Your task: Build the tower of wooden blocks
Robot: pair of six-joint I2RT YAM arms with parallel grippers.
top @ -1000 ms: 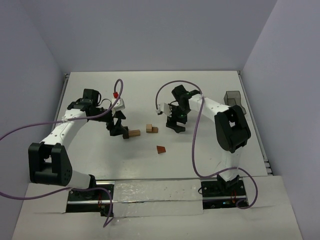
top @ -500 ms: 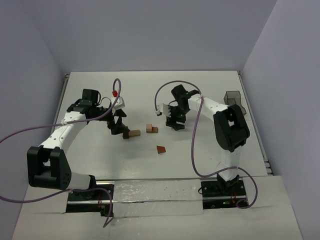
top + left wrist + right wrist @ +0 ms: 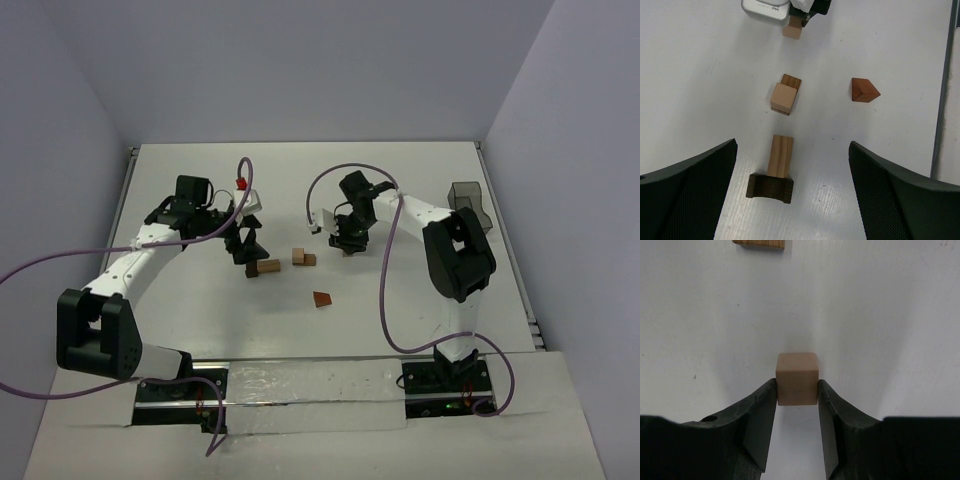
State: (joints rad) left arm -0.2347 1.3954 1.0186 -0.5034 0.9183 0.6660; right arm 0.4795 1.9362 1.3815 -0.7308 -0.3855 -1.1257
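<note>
Build barely started tbh: right jaws pinch small tan wooden cube (image 3: 797, 385), left jaws wide above long tan block (image 3: 780, 156), reddish-brown wedge (image 3: 863, 90) loose ahead.

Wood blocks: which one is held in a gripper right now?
The tan cube, clamped in the right gripper; the reddish wedge and other tan blocks lie free.

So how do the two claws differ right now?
The left gripper has its jaws spread wide and holds nothing; the right gripper has its jaws pressed against both sides of a small tan cube. Below the left gripper lie a long tan block and a dark arch piece; below the right gripper, just its cube. The right one points mostly down at the table; the left one is tilted well away from straight down.
</note>
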